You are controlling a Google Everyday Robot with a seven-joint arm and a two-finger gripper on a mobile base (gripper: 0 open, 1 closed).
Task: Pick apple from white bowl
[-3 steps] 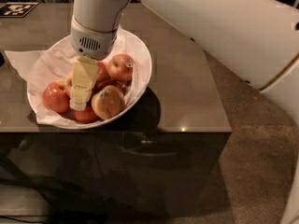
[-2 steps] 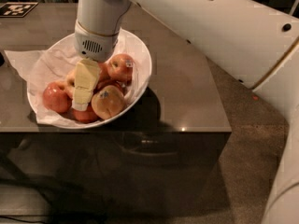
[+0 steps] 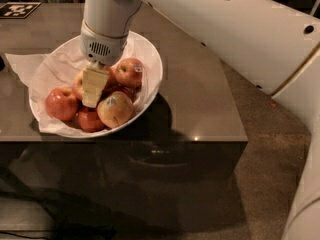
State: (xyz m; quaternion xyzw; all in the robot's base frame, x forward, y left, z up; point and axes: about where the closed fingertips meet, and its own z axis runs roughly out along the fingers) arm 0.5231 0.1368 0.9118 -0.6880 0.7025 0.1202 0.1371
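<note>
The tool [image 3: 94,90] hangs inside the white bowl [image 3: 152,59] on the table [image 3: 200,89]; whether it is open or closed cannot be told. The apple [image 3: 76,82] lies in the bowl, just left of the tool and partly hidden by it.

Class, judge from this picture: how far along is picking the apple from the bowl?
Done: the gripper is down among the fruit in the bowl. In hand: it is right beside the apple. Left: lifting it out; every apple lies in the bowl.
</note>
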